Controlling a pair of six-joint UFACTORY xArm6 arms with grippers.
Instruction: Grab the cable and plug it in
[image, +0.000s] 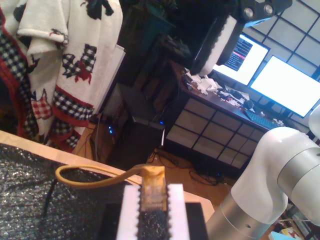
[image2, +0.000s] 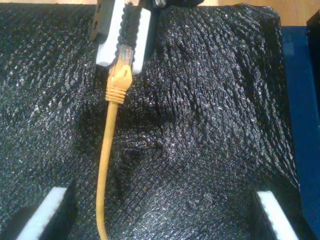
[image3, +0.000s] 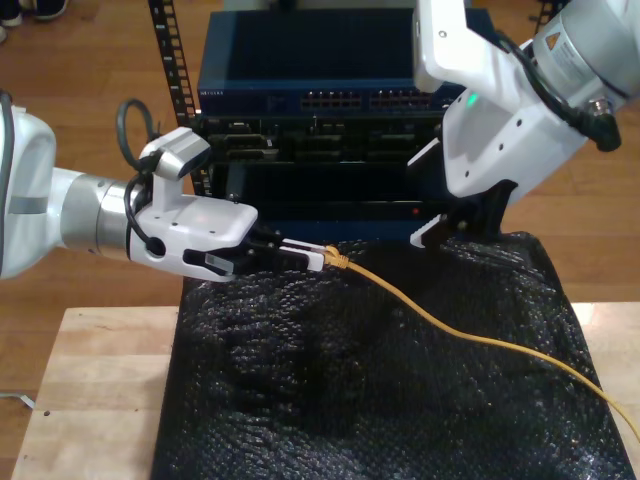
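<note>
The yellow-orange cable (image3: 450, 325) trails over the black mat from the exterior view's right edge up to its plug end. My first gripper (image3: 305, 256), on the arm at the exterior view's left, is shut on the cable's plug end (image: 151, 192), which sits between its white pads (image: 131, 210). The cable (image: 92, 172) loops away behind the boot. My second gripper (image2: 160, 220) hovers over the mat, open, its pads (image2: 47, 215) wide apart. Looking down, it sees the cable (image2: 107, 145) and my first gripper (image2: 125, 30) holding the clear plug (image2: 125, 52).
A rack with a blue network switch (image3: 340, 100) and black units stands just behind the black bubble mat (image3: 380, 400), which covers the wooden table (image3: 90, 390). The second arm's white body (image3: 500, 130) hangs over the mat's far side at the exterior view's right.
</note>
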